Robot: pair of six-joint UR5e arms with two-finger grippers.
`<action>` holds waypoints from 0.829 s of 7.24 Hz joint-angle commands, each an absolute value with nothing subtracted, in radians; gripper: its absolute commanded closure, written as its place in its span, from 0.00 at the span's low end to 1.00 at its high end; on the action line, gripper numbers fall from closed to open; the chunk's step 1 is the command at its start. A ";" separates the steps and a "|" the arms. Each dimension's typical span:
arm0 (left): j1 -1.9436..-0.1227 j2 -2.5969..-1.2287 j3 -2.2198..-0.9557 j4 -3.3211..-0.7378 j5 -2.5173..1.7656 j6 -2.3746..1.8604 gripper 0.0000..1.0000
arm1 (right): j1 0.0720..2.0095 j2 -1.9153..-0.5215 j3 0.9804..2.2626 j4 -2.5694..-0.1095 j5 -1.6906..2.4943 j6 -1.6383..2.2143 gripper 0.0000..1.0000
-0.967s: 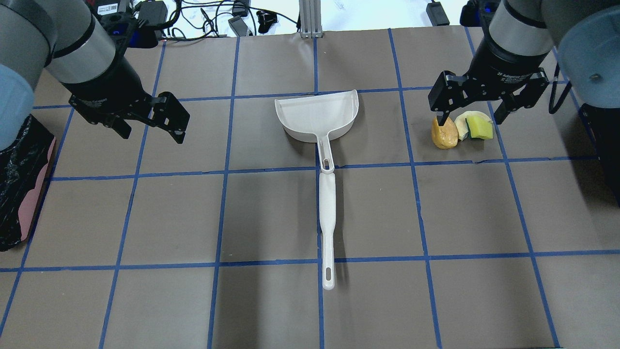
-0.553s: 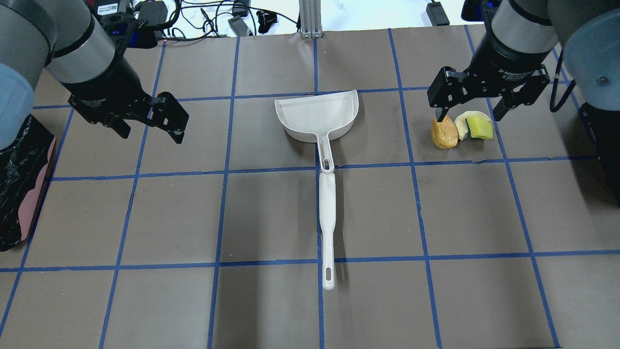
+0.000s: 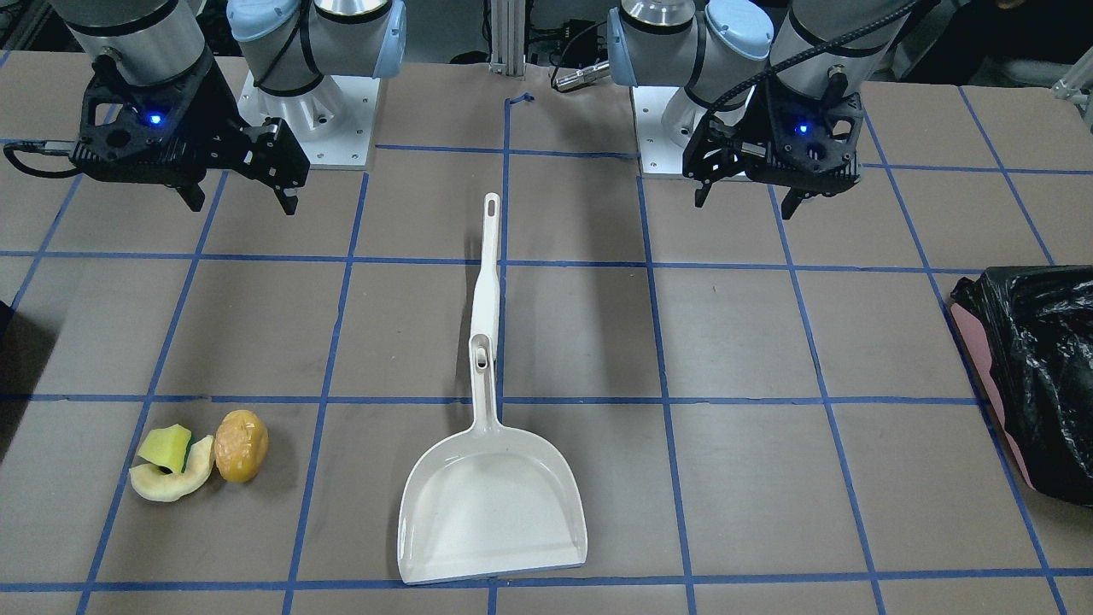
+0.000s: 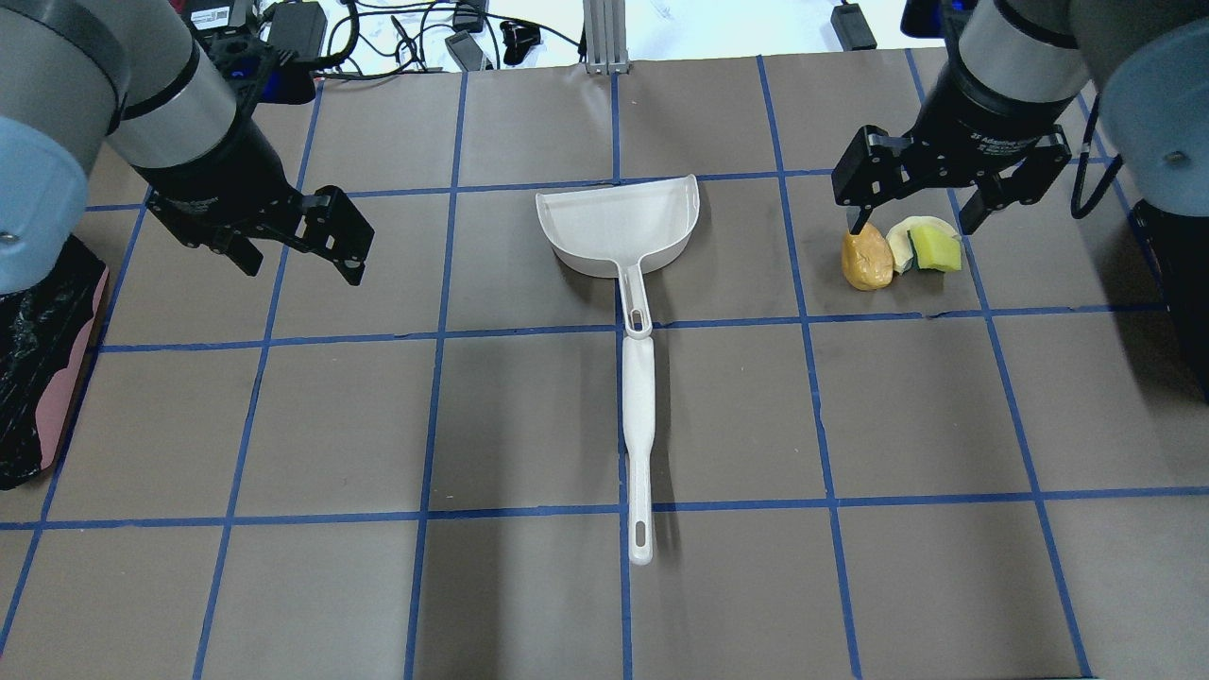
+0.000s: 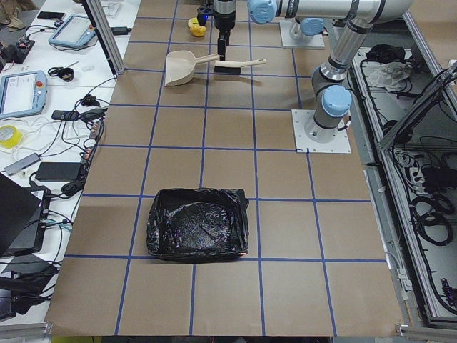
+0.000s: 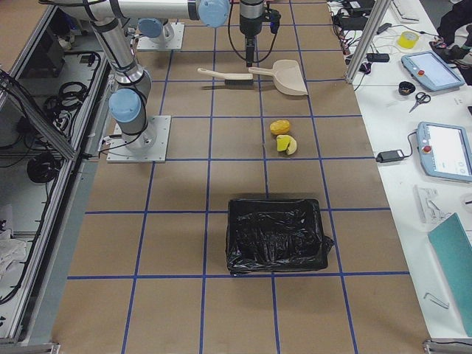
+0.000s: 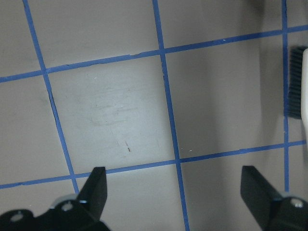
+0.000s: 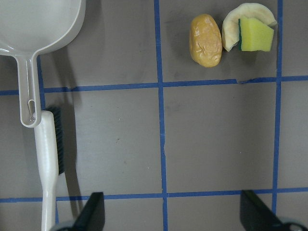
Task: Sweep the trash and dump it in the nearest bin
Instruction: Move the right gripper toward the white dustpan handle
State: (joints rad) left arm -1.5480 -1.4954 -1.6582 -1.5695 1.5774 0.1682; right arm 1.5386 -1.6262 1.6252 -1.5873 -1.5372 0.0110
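Note:
The trash lies together on the table's right side: an orange-yellow oval (image 4: pixel 866 258), a pale peel (image 4: pixel 905 241) and a yellow-and-green wedge (image 4: pixel 935 249). The right wrist view shows the oval (image 8: pixel 205 40) and the wedge (image 8: pixel 256 34) at its top right. My right gripper (image 4: pixel 911 227) hangs open and empty, well above the table. My left gripper (image 4: pixel 300 264) hangs open and empty over bare table at the left. The dark bin (image 4: pixel 1185 283) is a sliver at the right edge. It shows whole, lined in black, in the exterior right view (image 6: pixel 276 236).
A white dustpan (image 4: pixel 619 227) lies in the middle with its mouth facing away from the robot. A white brush (image 4: pixel 639 425) is clipped to its handle. A pink-sided bin with a black bag (image 4: pixel 38 359) stands at the left edge. Cables and devices lie beyond the far edge.
My right gripper has shifted slightly away from the robot and stays open. My left arm has shifted slightly. The trash, dustpan and brush have not moved.

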 commanded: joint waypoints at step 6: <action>-1.580 -1.514 -1.680 -1.566 1.562 0.149 0.00 | 1.650 -1.530 1.623 -1.730 -1.505 0.118 0.00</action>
State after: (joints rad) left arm -1.5640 -1.5013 -1.6677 -1.5732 1.5645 0.1553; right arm 1.5957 -1.5692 1.6264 -1.6653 -1.5096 0.0796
